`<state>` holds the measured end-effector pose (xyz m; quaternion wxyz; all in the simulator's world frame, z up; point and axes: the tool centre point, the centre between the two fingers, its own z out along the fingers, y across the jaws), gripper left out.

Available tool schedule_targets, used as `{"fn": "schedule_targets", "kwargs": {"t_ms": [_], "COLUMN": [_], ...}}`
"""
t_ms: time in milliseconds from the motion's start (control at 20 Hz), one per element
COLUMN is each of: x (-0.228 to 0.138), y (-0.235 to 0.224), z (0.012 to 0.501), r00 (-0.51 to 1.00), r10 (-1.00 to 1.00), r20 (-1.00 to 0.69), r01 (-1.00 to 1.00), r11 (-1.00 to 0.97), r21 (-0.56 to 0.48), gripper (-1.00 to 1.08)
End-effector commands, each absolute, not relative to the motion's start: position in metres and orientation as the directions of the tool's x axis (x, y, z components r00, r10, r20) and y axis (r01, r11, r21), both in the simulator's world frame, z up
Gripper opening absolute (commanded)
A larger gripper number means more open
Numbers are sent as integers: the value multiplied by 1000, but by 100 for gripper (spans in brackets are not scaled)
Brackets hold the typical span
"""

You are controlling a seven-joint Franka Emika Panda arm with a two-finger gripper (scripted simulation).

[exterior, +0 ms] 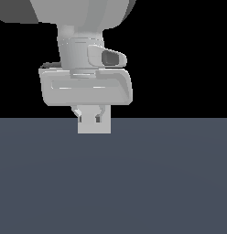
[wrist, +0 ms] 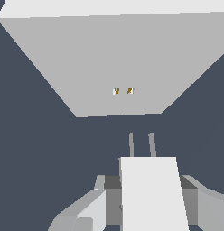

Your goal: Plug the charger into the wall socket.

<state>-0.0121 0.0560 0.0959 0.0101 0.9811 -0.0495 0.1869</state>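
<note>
Matte slate floor under boxy charger facing flat socket plate.

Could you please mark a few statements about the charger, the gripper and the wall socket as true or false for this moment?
1. The gripper is shut on the charger. True.
2. The charger's prongs are already inside the wall socket's holes. False: in the wrist view bare floor shows between the prong tips and the plate.
3. The prongs point toward the socket plate. True.
4. The socket has four holes. False: two small yellowish holes show near its centre.
5. The charger lies loose on the floor. False: it sits between the fingers.
</note>
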Motion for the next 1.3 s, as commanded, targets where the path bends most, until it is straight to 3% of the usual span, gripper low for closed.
{"fn": "schedule_targets", "kwargs": {"t_ms": [0, 750, 1250], "x": [-12, -11, 19], "y": [60, 64, 62], "z": [99, 100, 100], "r00": [928, 930, 930], "r10": [-67, -46, -47], "r20": [367, 364, 363], "r01": [-73, -49, -50], "r11": [-997, -999, -999], "r21": [1, 0, -2], "gripper": [-100, -100, -100]}}
